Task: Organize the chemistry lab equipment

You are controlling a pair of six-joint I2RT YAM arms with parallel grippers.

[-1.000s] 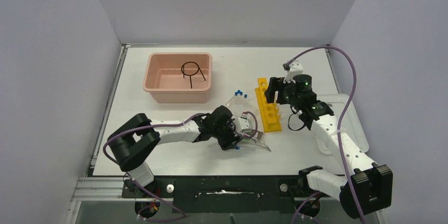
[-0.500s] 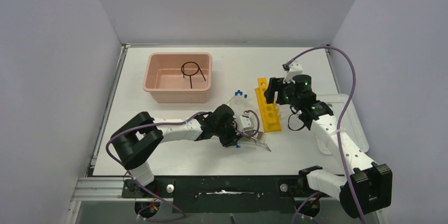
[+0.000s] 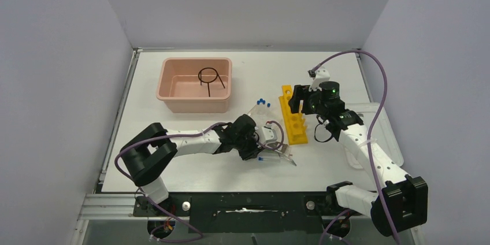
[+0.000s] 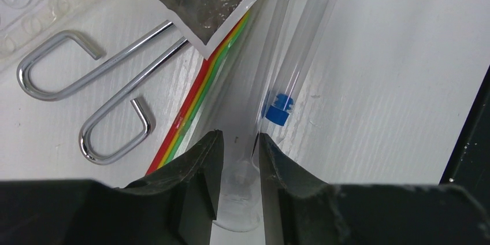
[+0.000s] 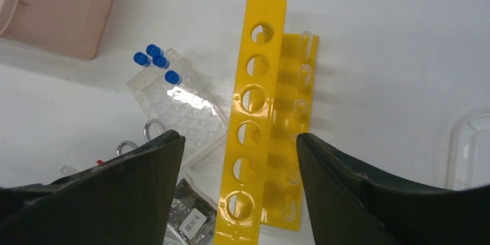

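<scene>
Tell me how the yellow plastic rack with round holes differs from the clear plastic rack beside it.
The yellow plastic rack is opaque; the clear plastic rack is see-through. The yellow rack has one row of large holes; the clear rack has a grid of small ones. The clear rack holds four blue-capped tubes; the yellow rack holds clear, uncapped ones. Both sit on the white table.

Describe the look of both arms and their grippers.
The left arm and right arm are white tubes with bulky black joints. A purple cable loops along each. The left gripper and right gripper have black, wedge-shaped fingers. A green light glows on the right wrist.
</scene>
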